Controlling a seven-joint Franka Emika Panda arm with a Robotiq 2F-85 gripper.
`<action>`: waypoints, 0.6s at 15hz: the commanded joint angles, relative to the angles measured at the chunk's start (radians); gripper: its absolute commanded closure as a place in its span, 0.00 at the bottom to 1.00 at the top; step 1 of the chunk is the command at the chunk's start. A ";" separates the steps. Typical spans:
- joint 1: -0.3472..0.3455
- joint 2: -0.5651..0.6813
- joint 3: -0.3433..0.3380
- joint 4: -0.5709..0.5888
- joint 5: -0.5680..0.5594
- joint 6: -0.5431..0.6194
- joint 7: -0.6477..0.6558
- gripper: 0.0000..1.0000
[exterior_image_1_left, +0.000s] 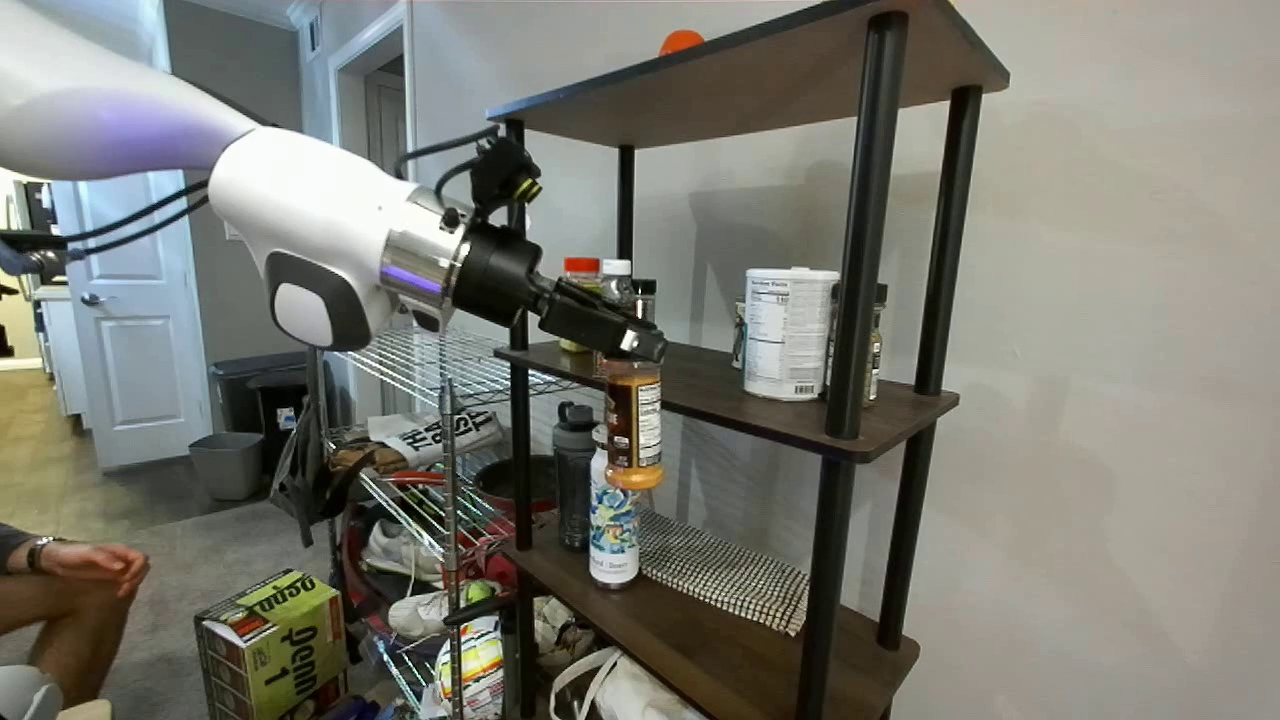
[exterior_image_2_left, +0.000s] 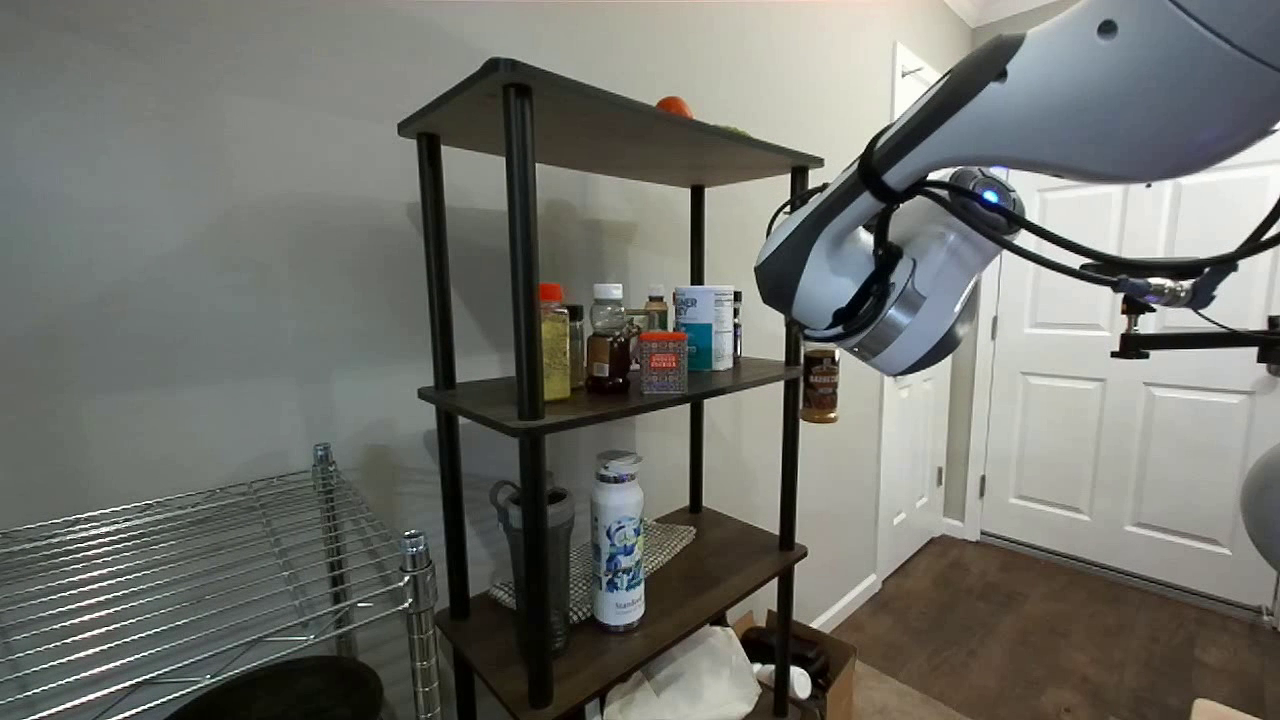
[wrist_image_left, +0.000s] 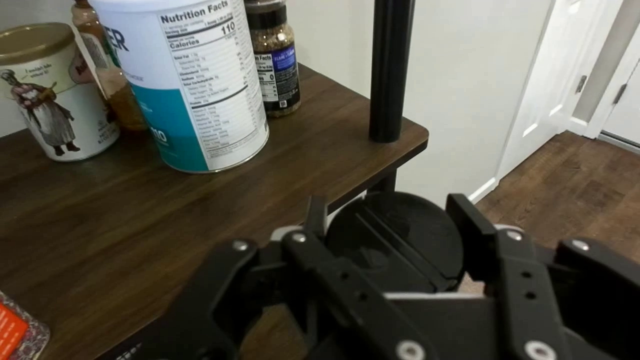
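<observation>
My gripper (exterior_image_1_left: 645, 345) is shut on the black lid (wrist_image_left: 395, 245) of a seasoning bottle, one finger on each side. The bottle (exterior_image_1_left: 634, 425) has a brown label and orange-brown contents. It hangs upright in front of the middle shelf (wrist_image_left: 200, 210); it also shows in an exterior view (exterior_image_2_left: 820, 383), where the arm hides the fingers. In the wrist view, a white and teal canister (wrist_image_left: 200, 90) stands on that shelf, between a cream tin (wrist_image_left: 55, 105) and a dark-lidded spice jar (wrist_image_left: 275, 65). A red-topped spice tin (exterior_image_2_left: 663, 362) stands near the shelf's front edge.
Black posts (exterior_image_1_left: 865, 230) hold the shelves. The top shelf (exterior_image_2_left: 610, 125) bears an orange round object (exterior_image_2_left: 675, 106). On the lower shelf are a white flowered bottle (exterior_image_2_left: 618, 545), a grey shaker (exterior_image_1_left: 574, 475) and a checked cloth (exterior_image_1_left: 725, 575). A wire rack (exterior_image_2_left: 200, 570) stands beside the shelves.
</observation>
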 joint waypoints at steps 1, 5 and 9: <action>0.013 0.030 0.001 -0.012 0.034 0.000 0.010 0.64; 0.002 0.009 0.020 0.005 0.064 -0.001 0.004 0.64; -0.012 -0.001 0.051 0.023 0.133 -0.003 0.003 0.64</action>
